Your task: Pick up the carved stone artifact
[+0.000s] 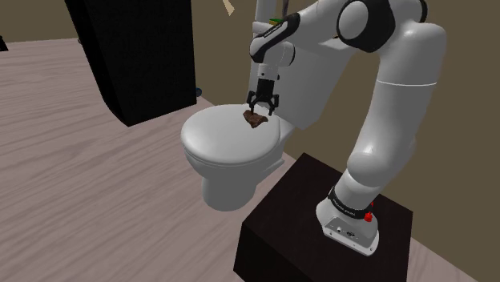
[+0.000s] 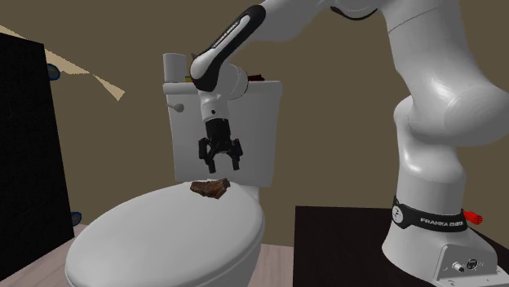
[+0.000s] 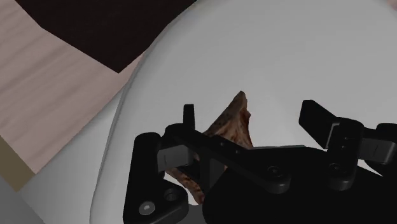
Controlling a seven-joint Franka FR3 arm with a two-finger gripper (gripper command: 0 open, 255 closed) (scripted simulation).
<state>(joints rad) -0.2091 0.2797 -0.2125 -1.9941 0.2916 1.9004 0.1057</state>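
Brown artifact (image 1: 255, 118) on white toilet lid (image 1: 215, 144); pale plank floor (image 1: 80, 168)

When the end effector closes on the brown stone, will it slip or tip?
Likely rigid: the stone looks like rough rock. Its irregular, pointed shape may twist in the end effector. On the smooth lid it might slide if nudged.

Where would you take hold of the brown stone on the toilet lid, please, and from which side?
From straight above, I think: the stone lies flat and low on the toilet lid. Clasp its broad middle across the short width, not the tapered tip, which might slip. The open gripper hangs just over it.
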